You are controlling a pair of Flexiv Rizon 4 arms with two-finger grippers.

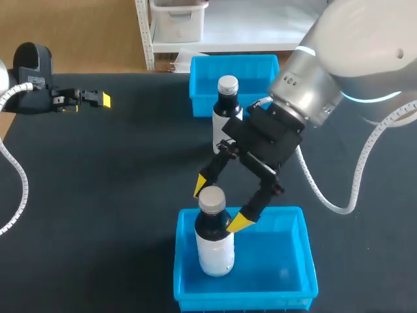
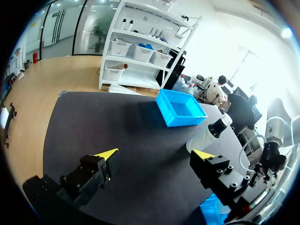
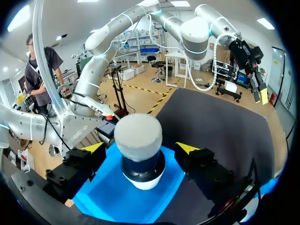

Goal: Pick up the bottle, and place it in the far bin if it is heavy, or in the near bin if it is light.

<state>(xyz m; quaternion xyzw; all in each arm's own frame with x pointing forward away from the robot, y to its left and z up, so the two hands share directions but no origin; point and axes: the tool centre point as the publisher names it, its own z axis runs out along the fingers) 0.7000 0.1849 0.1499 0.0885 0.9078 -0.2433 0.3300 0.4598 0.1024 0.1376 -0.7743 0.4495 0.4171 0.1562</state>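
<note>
Bottle (image 1: 215, 244) upright in near bin (image 1: 305, 257) — right hand (image 1: 219, 204) around its cap; second bottle (image 1: 226, 114) before far bin (image 1: 260, 65).

Bottles counted: two. The first bottle (image 1: 215, 242) stood at lower centre of the frame, the second bottle (image 1: 226, 112) at upper centre. Blue bins counted: two, the near bin (image 1: 301, 259) at lower centre and the far bin (image 1: 199, 98) at upper centre. Hands counted: two, the left hand (image 1: 88, 102) at upper left and the right hand (image 1: 219, 205) at centre, each with two yellow-tipped fingers. One dark surface (image 1: 117, 195) was recorded.
</note>
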